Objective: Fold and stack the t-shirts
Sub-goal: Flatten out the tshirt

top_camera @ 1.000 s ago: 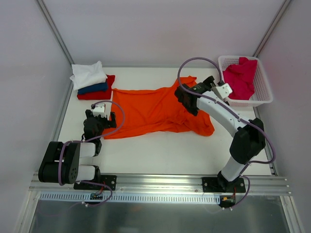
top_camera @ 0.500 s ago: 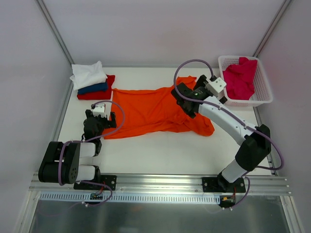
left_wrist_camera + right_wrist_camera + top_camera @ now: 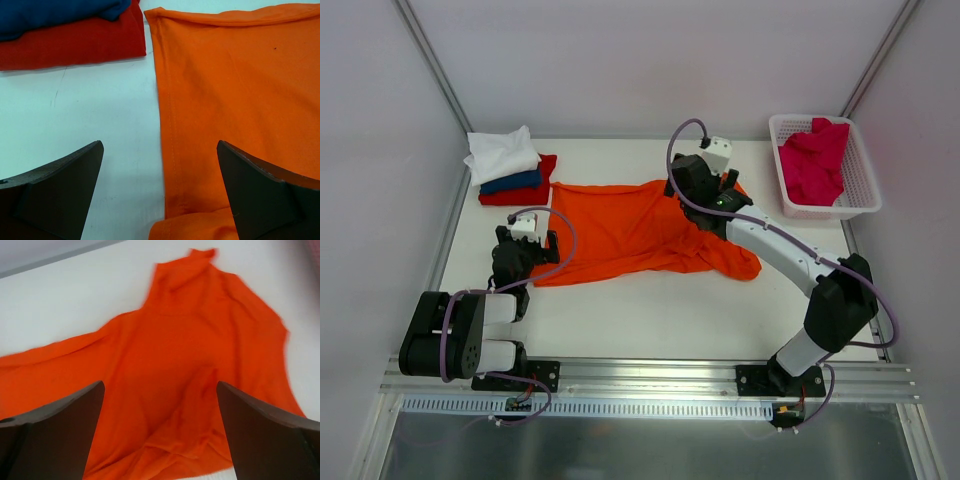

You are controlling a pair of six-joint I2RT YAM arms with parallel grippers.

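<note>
A large orange t-shirt (image 3: 620, 225) lies spread across the middle of the table, rumpled at its right end. My right gripper (image 3: 682, 188) hovers open over that shirt's back right part; in the right wrist view the orange cloth (image 3: 175, 355) fills the space below the open gripper (image 3: 160, 432), and nothing is held. My left gripper (image 3: 525, 247) rests open at the shirt's left hem (image 3: 167, 150), its fingers (image 3: 60, 195) either side of the edge. Folded white (image 3: 502, 152), dark blue (image 3: 512, 182) and red (image 3: 525, 194) t-shirts are stacked at the back left. A crimson-pink t-shirt (image 3: 813, 160) lies in the basket.
The white lattice basket (image 3: 860, 205) stands at the back right corner. Metal frame posts and pale walls close in the table on the left, back and right. The red shirt (image 3: 75, 45) of the stack lies just beyond the left gripper (image 3: 160, 192).
My right arm has swung toward the back left, from the shirt's right sleeve to over its upper middle edge. The left arm and all shirts have stayed still.
</note>
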